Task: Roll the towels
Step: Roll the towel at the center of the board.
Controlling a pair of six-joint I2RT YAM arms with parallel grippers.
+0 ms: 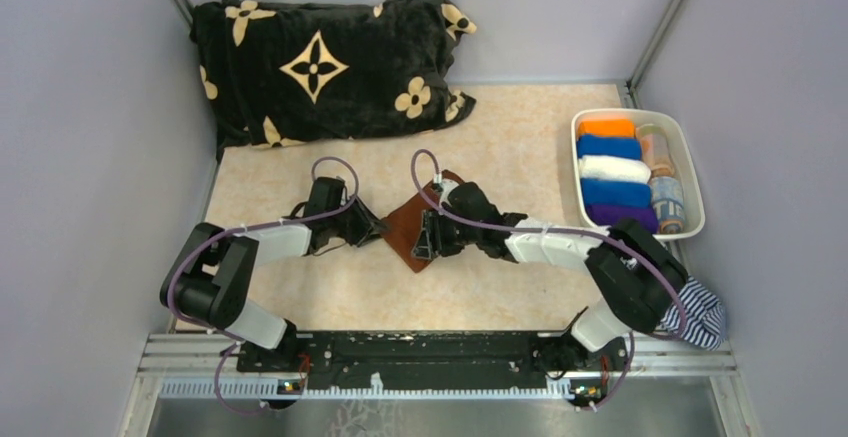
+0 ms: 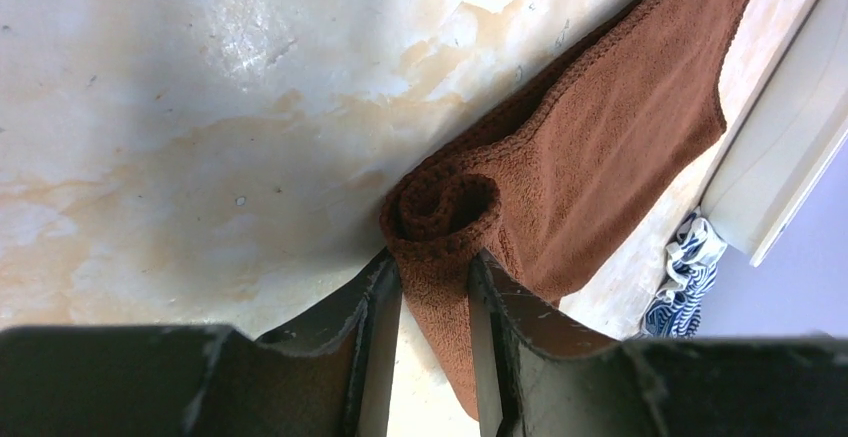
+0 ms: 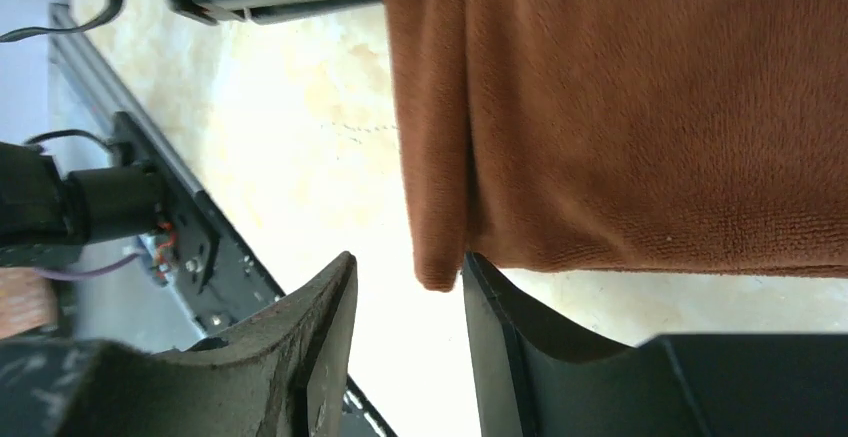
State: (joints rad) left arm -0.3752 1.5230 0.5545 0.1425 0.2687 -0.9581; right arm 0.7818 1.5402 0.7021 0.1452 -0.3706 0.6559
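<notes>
A plain brown towel [image 1: 408, 225] lies mid-table between the two arms. Its left end is curled into a small roll [image 2: 445, 207]. My left gripper [image 2: 435, 262] pinches that rolled end between its fingers, and in the top view it sits at the towel's left corner [image 1: 372, 227]. My right gripper [image 3: 408, 262] stands open at the towel's near edge [image 1: 432, 242]. The towel's folded corner [image 3: 440, 257] touches only the inner face of one finger. Finished towel rolls [image 1: 612, 172] in orange, blue, white and purple lie in a white bin [image 1: 694, 162].
A big black blanket with beige flowers [image 1: 320, 67] fills the back left. A navy-and-white striped cloth [image 1: 702, 312] lies at the right front, behind the right arm's elbow. Grey walls close in both sides, and the black base rail [image 1: 420, 352] runs along the near edge.
</notes>
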